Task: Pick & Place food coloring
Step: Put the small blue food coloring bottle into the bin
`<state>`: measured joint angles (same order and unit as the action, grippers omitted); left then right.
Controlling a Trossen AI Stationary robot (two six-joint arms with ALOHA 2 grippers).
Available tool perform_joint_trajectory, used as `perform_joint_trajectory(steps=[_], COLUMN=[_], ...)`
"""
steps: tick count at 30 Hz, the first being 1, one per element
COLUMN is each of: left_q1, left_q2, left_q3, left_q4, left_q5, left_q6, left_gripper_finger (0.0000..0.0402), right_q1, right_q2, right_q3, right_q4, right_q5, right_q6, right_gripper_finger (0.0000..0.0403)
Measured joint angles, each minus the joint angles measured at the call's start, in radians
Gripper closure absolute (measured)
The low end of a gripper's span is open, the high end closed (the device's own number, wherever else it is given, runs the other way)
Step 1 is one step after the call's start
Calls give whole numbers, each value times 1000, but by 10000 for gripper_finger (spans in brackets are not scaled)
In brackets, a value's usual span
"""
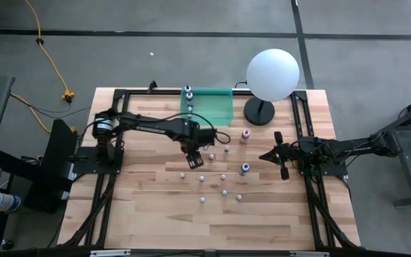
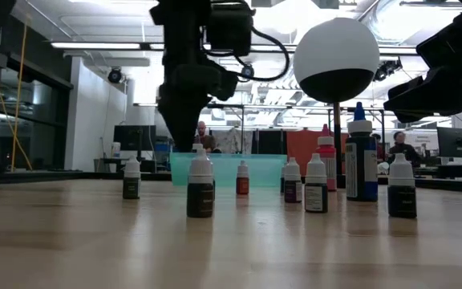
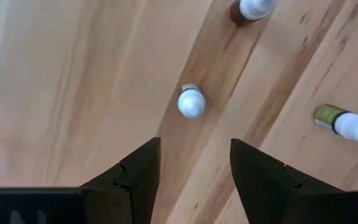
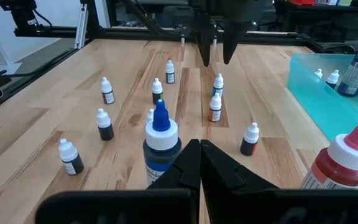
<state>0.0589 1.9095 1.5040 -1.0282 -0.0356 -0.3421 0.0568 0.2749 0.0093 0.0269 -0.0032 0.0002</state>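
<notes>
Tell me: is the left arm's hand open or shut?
Open. The left gripper hangs above a small bottle, its fingers apart, holding nothing.

Robotics lab: wooden bench (image 1: 148,214), monitors (image 2: 133,137), seated person (image 2: 204,136) behind.

The whole table (image 1: 155,207) is being viewed from straight overhead. It is being scanned level from its edge, bottles (image 2: 200,189) close. Each wrist camera is being aimed past its own fingers; the right one is probably facing the small bottles, shared with overhead.
</notes>
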Motion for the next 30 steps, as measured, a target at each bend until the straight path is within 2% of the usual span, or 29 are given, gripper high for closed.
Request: perform_joint_trajectory(steps=[13, 22, 30], left_q1=[16, 15, 15], left_q2=[155, 192, 204], left_q3=[186, 186, 186], left_q4=[-100, -113, -105], left_q5=[1, 48, 47], left_q6=[-5, -7, -7], left_gripper_finger=[218, 218, 219], right_q1=[0, 0, 0], right_q2=[0, 0, 0], right_q3=[0, 0, 0], right_q4=[0, 0, 0], right_q5=[0, 0, 0], right_q6=[0, 0, 0], right_gripper_finger=[402, 402, 402])
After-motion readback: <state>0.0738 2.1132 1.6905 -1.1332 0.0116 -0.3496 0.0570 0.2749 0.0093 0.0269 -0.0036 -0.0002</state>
